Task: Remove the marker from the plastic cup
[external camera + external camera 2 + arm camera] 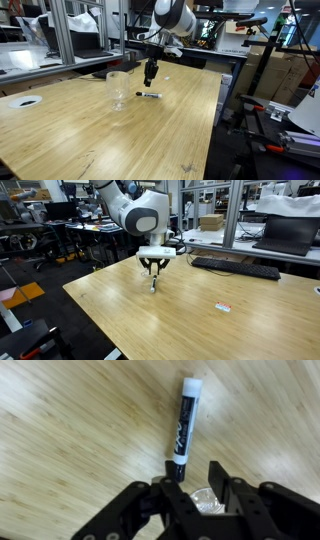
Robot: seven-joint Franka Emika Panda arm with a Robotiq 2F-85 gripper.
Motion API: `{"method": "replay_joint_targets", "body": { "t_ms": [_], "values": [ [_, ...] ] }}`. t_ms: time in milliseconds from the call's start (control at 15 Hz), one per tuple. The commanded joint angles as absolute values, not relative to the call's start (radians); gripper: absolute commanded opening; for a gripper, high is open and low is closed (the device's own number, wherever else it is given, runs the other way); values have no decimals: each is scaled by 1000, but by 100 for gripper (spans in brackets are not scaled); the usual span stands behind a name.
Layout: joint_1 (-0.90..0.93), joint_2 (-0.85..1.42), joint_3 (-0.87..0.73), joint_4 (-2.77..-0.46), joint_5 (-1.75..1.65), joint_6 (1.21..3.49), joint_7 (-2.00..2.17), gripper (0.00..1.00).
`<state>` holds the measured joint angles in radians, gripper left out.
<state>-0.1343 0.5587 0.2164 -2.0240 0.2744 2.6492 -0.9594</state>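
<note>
– One marker (185, 422) is seen flat on the table (90, 130), outside the plastic cup (118, 88) and near it.
– And the gripper (195, 470)?
– It is poised over the marker's dark end; the jaws are spread apart and nothing is gripped.

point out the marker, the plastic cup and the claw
marker (184, 425), wrist view, middle of its barrel
plastic cup (118, 88), in an exterior view, its clear side wall
claw (194, 470), wrist view, midway between its fingertips
</note>
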Motion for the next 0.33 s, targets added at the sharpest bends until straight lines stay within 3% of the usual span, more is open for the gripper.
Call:
{"method": "replay_joint_targets", "body": {
  "t_ms": [0,267],
  "values": [
    [-179,575,265,-1997,296,2645,-967,71],
    [-236,551,334,-2027,370,2687,-1018,98]
  ]
}}
